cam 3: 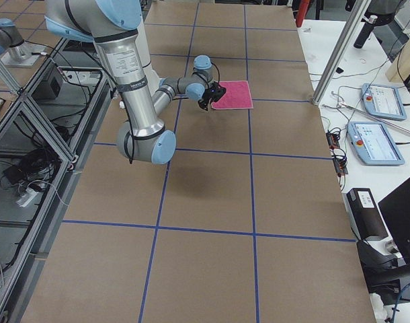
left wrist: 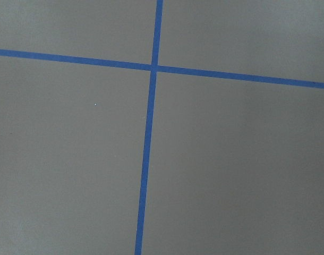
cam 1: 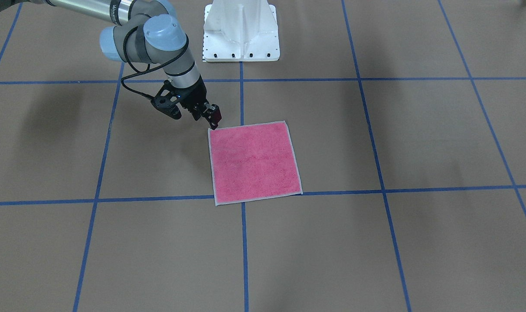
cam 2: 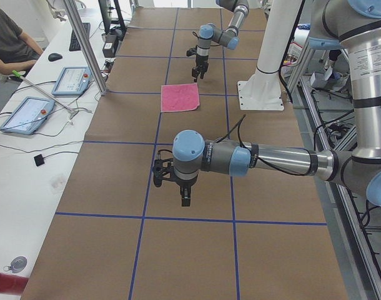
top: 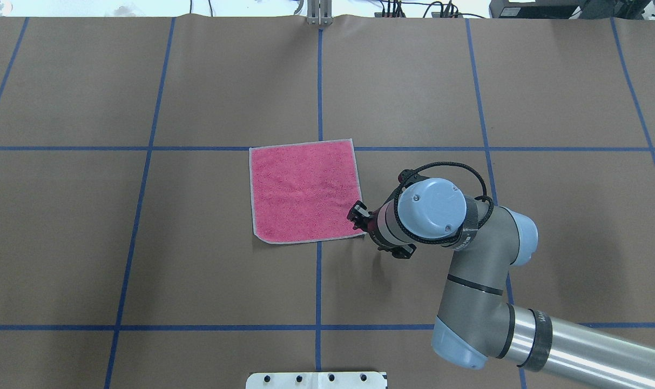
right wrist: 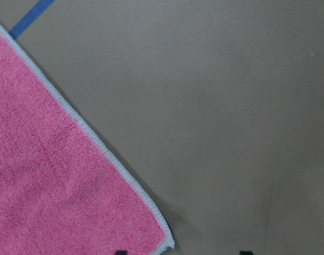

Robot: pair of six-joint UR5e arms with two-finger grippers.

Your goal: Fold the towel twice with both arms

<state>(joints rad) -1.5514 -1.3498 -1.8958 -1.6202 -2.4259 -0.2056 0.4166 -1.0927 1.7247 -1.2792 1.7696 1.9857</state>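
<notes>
— Where the small square pink terry towel (top: 304, 192) lies, what surrounds it?
— Smooth brown paper table (top: 197, 259), gridded with blue tape lines (left wrist: 146, 159). The towel lies flat mid-table, fuzzy face up, with a light grey stitched border.
— The grippers?
— Slim black right gripper (cam 1: 213, 125): fingers spread astride the towel's robot-side corner, unclamped. Black left gripper (cam 2: 185, 201): well apart; empty; open or closed, cannot tell.

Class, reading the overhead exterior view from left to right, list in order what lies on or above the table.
towel → right gripper → right arm. The white base is left out: it spans the same stretch as the towel.
</notes>
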